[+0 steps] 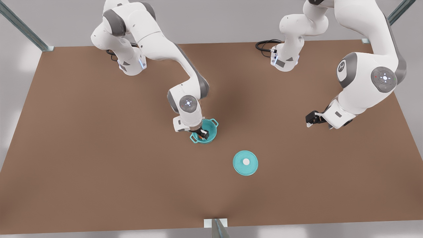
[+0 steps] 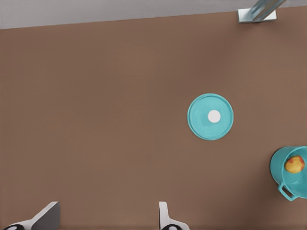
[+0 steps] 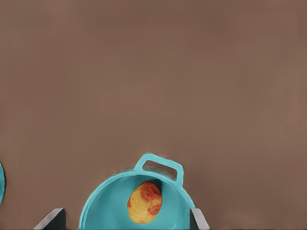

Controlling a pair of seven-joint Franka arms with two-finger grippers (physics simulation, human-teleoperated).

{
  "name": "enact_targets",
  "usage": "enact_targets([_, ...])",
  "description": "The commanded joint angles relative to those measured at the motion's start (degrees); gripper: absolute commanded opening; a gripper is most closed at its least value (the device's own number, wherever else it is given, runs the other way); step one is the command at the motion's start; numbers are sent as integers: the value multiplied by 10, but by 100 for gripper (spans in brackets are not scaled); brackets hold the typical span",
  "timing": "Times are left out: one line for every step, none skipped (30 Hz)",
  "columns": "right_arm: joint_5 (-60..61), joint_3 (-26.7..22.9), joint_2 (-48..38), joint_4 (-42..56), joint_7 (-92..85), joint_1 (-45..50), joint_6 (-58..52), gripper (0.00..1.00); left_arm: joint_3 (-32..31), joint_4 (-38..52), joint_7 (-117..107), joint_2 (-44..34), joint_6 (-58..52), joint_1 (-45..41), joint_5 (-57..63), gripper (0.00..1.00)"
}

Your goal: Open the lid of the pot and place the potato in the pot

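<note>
Hovering my right gripper (image 1: 202, 134) over the pot (image 1: 210, 131) at frame centre in the front view, I see its fingers (image 3: 198, 219) spread and the potato (image 3: 145, 202) lying inside. The pot lid (image 1: 245, 162) rests on the table (image 1: 99, 158), lower right of the pot. My left gripper (image 1: 310, 119) waits at the right, fingers (image 2: 47, 216) spread. My worry: lifting carelessly could clip the rim and tip the pot.

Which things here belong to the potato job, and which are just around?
Job:
pot
potato, inside the pot
pot lid, off, flat on the table
right gripper, open over the pot
left gripper, open, waiting

Around:
table
</note>
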Motion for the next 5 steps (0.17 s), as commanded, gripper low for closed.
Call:
enact_targets([-41, -76, -51, 3, -229, -52, -178, 100, 0, 0, 4, 0, 0, 0, 0, 100])
enact_targets([-45, -167, -57, 13, -428, -83, -209, 100, 0, 0, 4, 0, 1, 0, 0, 100])
enact_targets([-43, -175, -56, 28, -578, -163, -211, 100, 0, 0, 4, 0, 1, 0, 0, 100])
enact_targets([-49, -123, -58, 27, -663, -259, -190, 100, 0, 0, 4, 0, 1, 0, 0, 100])
enact_targets([-104, 26, -80, 28, -667, -393, -171, 100, 0, 0, 4, 0, 2, 1, 0, 100])
